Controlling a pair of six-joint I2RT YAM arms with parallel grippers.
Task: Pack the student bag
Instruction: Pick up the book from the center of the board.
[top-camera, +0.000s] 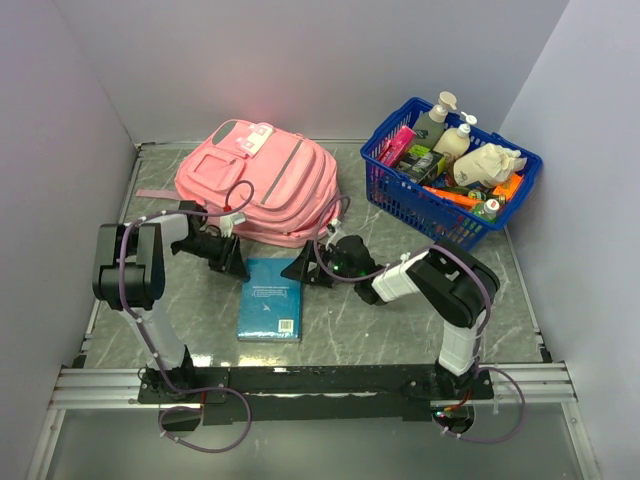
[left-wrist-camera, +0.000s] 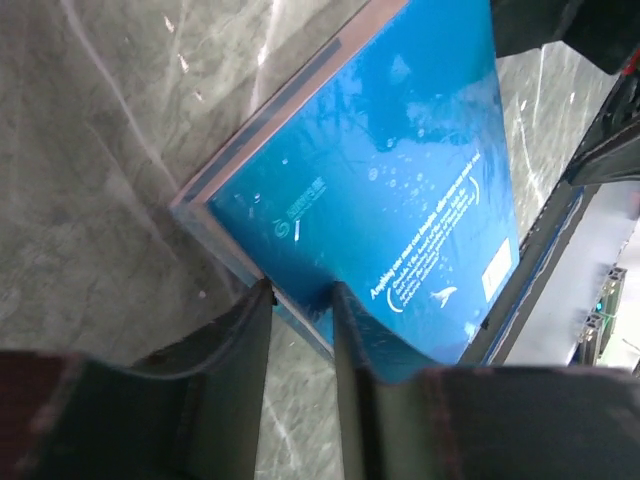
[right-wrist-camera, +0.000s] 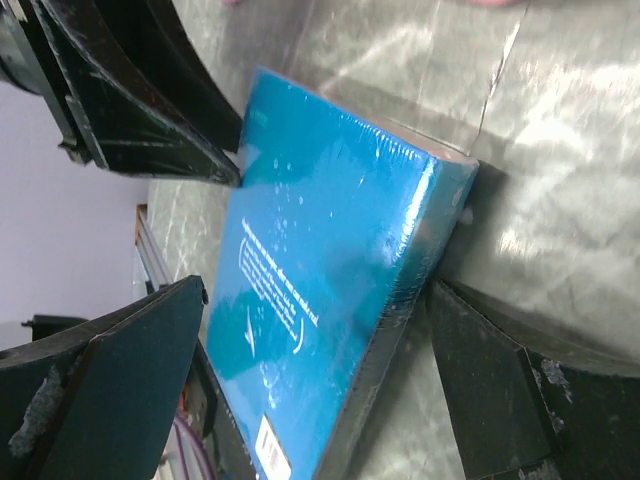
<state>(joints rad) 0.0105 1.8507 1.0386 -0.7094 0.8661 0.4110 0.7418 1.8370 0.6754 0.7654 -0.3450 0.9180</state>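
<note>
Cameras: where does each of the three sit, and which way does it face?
Top: above and behind, looking down at the table, bag and basket; both arms show.
Left wrist: on the left arm, looking past its fingers at the book.
Right wrist: on the right arm, facing the book between its fingers.
Shared: both wrists see the book, from opposite sides.

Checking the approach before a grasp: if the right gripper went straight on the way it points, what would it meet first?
The book: its edge lies between the right gripper's open fingers, so it would likely press into that almost at once. The exact gap left is hard to judge.
</note>
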